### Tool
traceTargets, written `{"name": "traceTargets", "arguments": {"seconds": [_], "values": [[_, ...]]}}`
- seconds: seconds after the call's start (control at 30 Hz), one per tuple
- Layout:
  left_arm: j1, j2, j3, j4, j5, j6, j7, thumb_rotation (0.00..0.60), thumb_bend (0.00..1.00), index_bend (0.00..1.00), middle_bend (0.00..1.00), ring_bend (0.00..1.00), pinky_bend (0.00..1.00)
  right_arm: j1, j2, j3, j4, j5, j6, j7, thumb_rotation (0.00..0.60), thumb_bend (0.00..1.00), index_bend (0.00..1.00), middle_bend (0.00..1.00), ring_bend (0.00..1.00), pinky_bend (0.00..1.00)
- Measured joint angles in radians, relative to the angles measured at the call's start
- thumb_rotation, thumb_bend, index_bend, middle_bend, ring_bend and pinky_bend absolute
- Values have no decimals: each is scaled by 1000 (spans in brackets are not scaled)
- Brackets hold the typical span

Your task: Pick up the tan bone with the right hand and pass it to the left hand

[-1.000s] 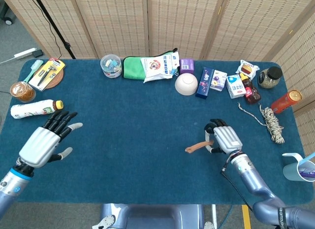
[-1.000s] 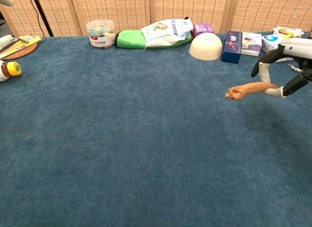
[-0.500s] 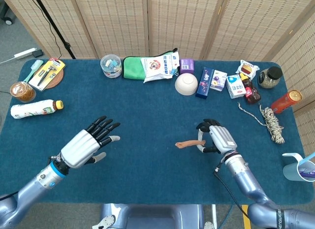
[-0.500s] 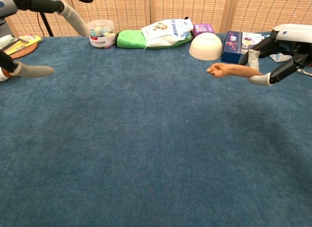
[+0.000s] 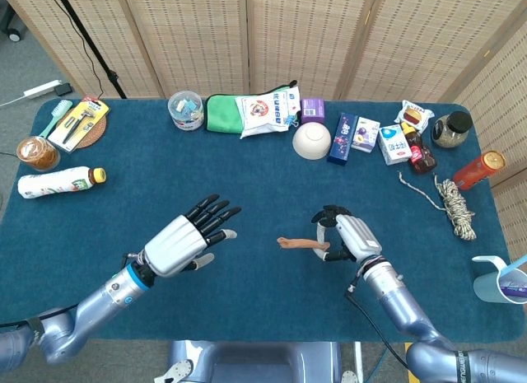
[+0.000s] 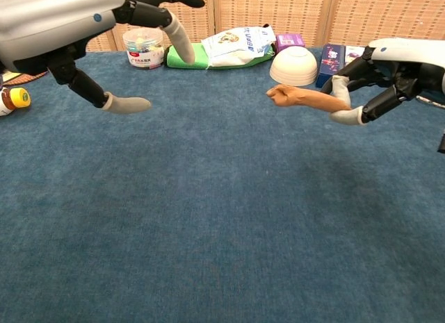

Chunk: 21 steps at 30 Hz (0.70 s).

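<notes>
The slim tan rubbery-looking bone [image 5: 300, 244] sits just right of frame centre in the head view, lifted off the table, one end pinched by the right hand [image 5: 344, 237] and the knobbed free end pointing at the left hand [image 5: 183, 240], which is empty with fingers spread, lower left of centre. The bone looks light and fairly stiff, likely a little slick; the free knob is the natural place to take it. Below lies a dark blue felt-like tabletop [image 5: 247, 177], with woven cane screens [image 5: 296, 37] along the top of the frame
</notes>
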Motion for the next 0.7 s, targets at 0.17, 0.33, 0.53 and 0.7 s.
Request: {"name": "traceTargets", "arguments": {"seconds": [0.17,0.33,0.53,0.7], "values": [[-33,-39,-6,14,-15,-23,18,600,228,349,75,0,0,3,1,0,-12,-3,-8,16,600,496,685,299,129,87],[-69,-82,-16,34,-26,-36,52,600,228,349,75,0,0,9,8,-3,-26,-6,-13,16,600,497,686,299,129,87],[-99,-116,-20,49,-34,-45,73,600,228,349,75,0,0,17,9,-5,-38,-8,-20,19,600,499,685,299,129,87],[-123,-149,-22,70,-42,-46,80,600,228,349,75,0,0,26,8,-7,-45,-10,-27,21,600,501,685,299,130,87]]}}
